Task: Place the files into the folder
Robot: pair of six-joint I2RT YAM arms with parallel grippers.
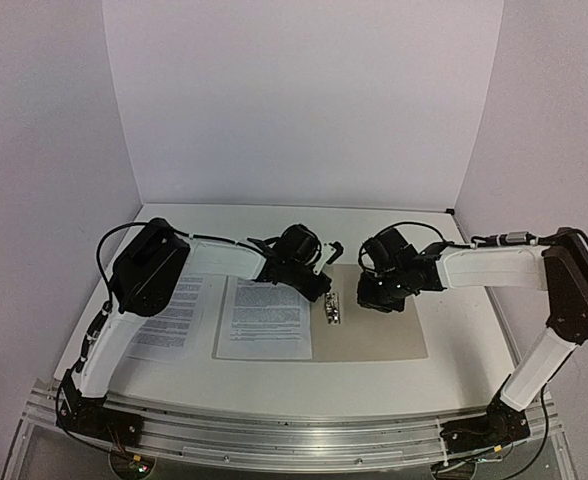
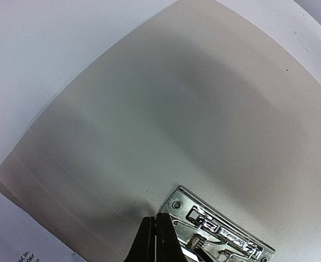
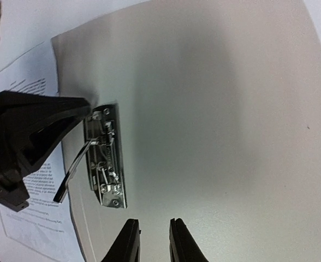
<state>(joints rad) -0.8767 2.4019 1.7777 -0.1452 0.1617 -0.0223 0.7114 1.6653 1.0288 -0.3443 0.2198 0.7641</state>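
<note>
The beige folder (image 1: 384,335) lies open and flat, with its metal clip (image 1: 334,311) along the spine. One printed sheet (image 1: 264,318) lies on the folder's left half. A second sheet (image 1: 169,315) lies on the table to the left. My left gripper (image 1: 326,290) is shut, its tips (image 2: 155,232) at the end of the clip (image 2: 220,229). In the right wrist view the clip's lever (image 3: 73,169) stands raised beside the left gripper's fingers (image 3: 40,125). My right gripper (image 3: 154,240) is open and empty, over the bare right half of the folder (image 3: 220,109).
White walls close in the table at the back and both sides. The table's metal rail (image 1: 294,430) runs along the near edge between the arm bases.
</note>
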